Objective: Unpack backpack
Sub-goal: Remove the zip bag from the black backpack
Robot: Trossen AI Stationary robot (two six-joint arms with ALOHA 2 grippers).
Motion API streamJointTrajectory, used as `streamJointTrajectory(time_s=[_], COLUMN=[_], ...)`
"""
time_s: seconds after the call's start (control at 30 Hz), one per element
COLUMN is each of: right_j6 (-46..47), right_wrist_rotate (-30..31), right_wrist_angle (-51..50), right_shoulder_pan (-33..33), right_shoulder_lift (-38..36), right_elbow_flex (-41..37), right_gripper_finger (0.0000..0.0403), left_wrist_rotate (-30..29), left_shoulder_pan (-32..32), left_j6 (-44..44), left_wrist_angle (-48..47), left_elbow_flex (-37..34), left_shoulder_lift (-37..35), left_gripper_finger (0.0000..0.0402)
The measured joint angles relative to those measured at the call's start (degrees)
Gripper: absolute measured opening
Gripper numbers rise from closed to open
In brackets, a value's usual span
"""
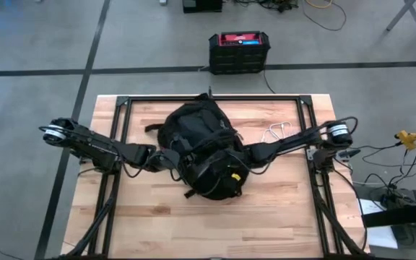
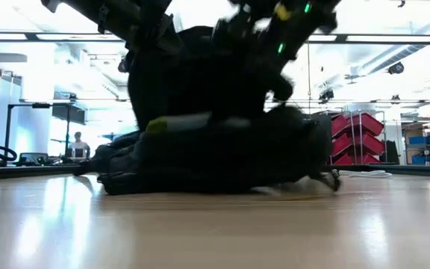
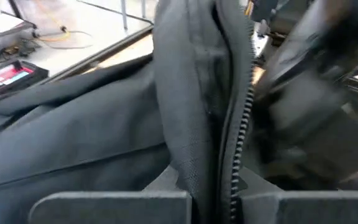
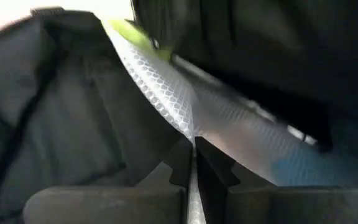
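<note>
The black backpack [image 1: 201,148] lies on the middle of the wooden table [image 1: 280,209], resting on its side in the low view [image 2: 222,157]. My left gripper [image 1: 166,160] comes at it from the table's left and is shut on its zip edge. My right gripper [image 1: 243,155] comes from the right, shut on a translucent white mesh pouch [image 4: 166,87] with a pale green edge [image 4: 135,37]. In the low view the pouch shows as a pale strip [image 2: 189,122] against the backpack. The inside of the backpack is hidden. My left gripper [image 3: 216,199] pinches a fold of the backpack's black fabric along the zip teeth [image 3: 241,143] between its two fingers. The fold stands raised ahead of the fingers, with the zip running away from them. My right gripper [image 4: 193,168] pinches the mesh pouch by a thin edge [image 4: 193,140] between its two fingertips. The pouch stretches away from the fingers among the backpack's dark fabric. How much of it lies inside the backpack cannot be told.
A black-and-red hard box [image 1: 239,50] stands on the floor beyond the table's far edge. A thin white wire loop [image 1: 276,132] lies on the table right of the backpack. Black frame rails [image 1: 121,108] run along the table's left, far and right sides. Bare wood lies toward the near edge.
</note>
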Motion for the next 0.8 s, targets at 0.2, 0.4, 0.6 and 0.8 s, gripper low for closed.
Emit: streamJointTrajectory(time_s=[0.2,0.4,0.6,0.8], right_j6=[-1.3,0.2,0.1,-1.7], right_wrist_rotate=[-11.0,-29.5,-43.1,-45.8], right_wrist_angle=[-2.9,-2.0,-2.5,-0.5], right_shoulder_pan=[-0.1,-2.0,-2.1,-2.5], right_shoulder_lift=[-5.8,-7.2,-7.1,-12.4], right_elbow_flex=[1.0,1.1,1.0,5.3], right_gripper_finger=[0.0000,0.0000,0.0000,0.0001], left_wrist_rotate=[-1.8,-4.8,-5.2,-8.7], left_shoulder_pan=[0.0,-0.1,-0.2,0.3], left_j6=[0.0,0.0,-2.6,-7.0], left_wrist_angle=[2.5,3.2,1.8,4.0], left_elbow_flex=[0.0,-0.6,-2.2,-6.6], left_shoulder_lift=[-0.1,0.0,0.0,1.5], left_gripper_finger=[0.0000,0.0000,0.0000,0.0000])
